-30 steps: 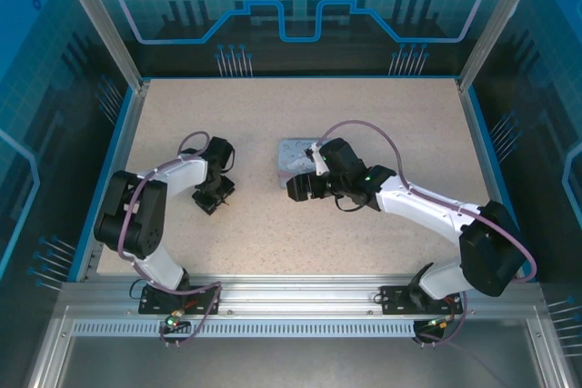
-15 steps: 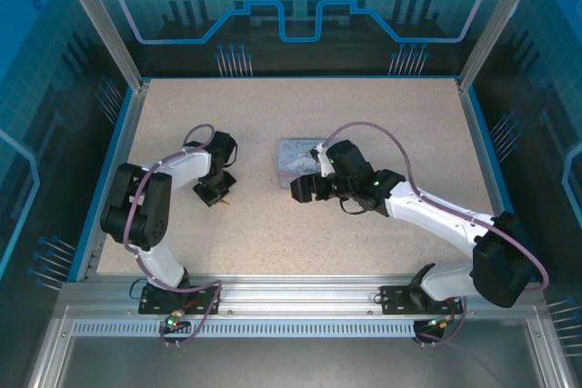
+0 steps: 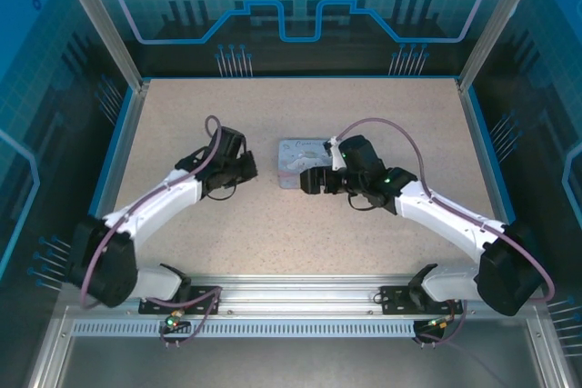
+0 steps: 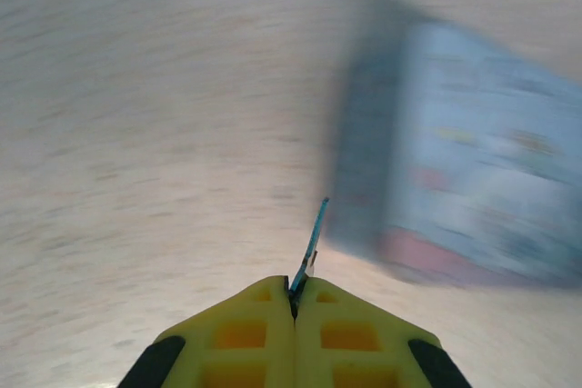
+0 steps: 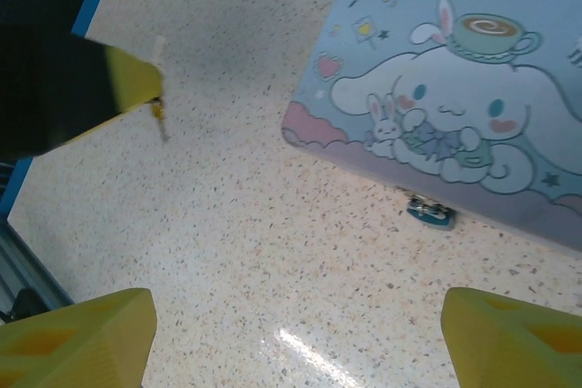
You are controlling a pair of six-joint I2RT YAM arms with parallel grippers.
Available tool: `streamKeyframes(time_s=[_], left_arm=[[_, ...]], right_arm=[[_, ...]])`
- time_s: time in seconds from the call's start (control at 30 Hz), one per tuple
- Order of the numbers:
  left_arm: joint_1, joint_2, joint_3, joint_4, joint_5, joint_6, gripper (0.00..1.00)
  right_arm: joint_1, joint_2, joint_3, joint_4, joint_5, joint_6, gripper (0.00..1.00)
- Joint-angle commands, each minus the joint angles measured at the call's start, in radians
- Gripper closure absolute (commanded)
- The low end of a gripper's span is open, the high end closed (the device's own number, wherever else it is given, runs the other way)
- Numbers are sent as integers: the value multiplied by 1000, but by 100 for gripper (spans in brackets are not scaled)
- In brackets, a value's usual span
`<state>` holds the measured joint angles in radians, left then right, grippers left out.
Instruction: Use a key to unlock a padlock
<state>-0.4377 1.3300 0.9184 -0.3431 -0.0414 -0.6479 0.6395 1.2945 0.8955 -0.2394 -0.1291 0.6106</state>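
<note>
1. Gripping the key looks finished; the left gripper [image 4: 293,293] has its yellow fingers pressed together on the key [image 4: 310,241], whose thin blade sticks out past the tips toward the cartoon-printed tin [image 4: 473,188]; this wrist picture is smeared, so the key's finer detail is lost.
2. In the right wrist view the key [image 5: 161,121] hangs from that yellow fingertip above the speckled table [image 5: 227,224], well apart from the padlock [image 5: 430,213].
3. The padlock lies on the table at the tin's near edge, touching it or just beside it; nothing holds it; it is too small to tell whether its shackle is shut.
4. The right gripper [image 5: 296,329] has its fingers far apart and empty; it hovers over the table in front of the tin, with the padlock ahead of it.
5. From above, the left gripper [image 3: 244,168] sits just left of the tin [image 3: 300,156]; the right gripper [image 3: 314,181] is at the tin's near right side.
6. By my judgement the task is at an early stage; left to do: steady the padlock, probably with the free right gripper; bring the key to the keyhole; insert it; turn it; free the shackle.
</note>
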Motion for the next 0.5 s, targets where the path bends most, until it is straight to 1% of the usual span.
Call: streamKeyframes(time_s=[0.0,0.13,0.23,0.33,0.43,0.47], left_arm=[[-68,-78,-62,175,99,138,100],[-154,-160,-131,321,107,199,100],[-202,-198,-175,414,126,218,100],[-232,-198,-195,480,155,204,100],[-265,-183,-195,511,147,201,100],[-275,-174,-192,517,144,203,100]], right_arm=[[-56,14,-44,58,-117,81,17],[-145,-6,-96,202,-257,209,17],[-185,-33,-134,315,-328,286,17],[-200,-54,-148,366,-359,326,19],[-201,-61,-151,389,-367,358,24],[-199,-62,-152,403,-372,373,27]])
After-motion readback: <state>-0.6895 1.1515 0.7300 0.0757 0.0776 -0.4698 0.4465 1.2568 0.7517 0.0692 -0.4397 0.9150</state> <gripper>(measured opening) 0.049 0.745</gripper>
